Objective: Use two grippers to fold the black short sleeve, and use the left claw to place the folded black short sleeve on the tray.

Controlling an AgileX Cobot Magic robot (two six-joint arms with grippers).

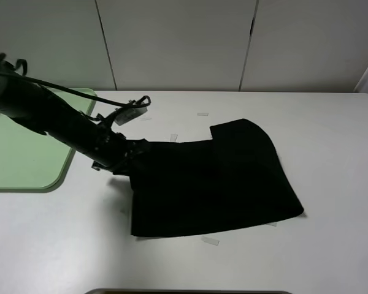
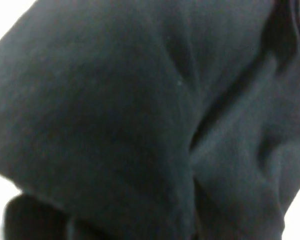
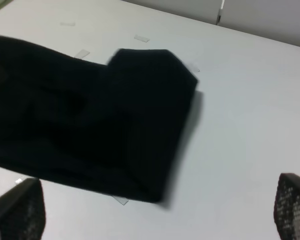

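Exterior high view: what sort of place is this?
Probably a robot lab workbench, not a home: a bare white table, plain white wall panels behind it, and clear tape markers stuck around the black shirt.

Short sleeve [image 1: 214,184] is being lifted by the left claw, right of the tray [image 1: 24,159]

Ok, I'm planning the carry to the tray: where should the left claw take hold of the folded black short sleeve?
The upper-left edge of the black short sleeve, coming in low from the tray side. That edge faces the tray and the layers bunch there; the left claw appears closed on it.
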